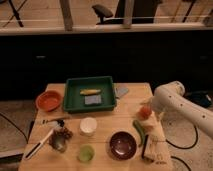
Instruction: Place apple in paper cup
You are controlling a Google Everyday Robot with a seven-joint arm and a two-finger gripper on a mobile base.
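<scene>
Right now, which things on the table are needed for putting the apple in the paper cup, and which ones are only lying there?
Needed:
- apple, on the right side
- paper cup, near the middle
- gripper, right at the apple

Only lying there:
- orange bowl
- green tray
- cucumber
- dark bowl
- green cup
</scene>
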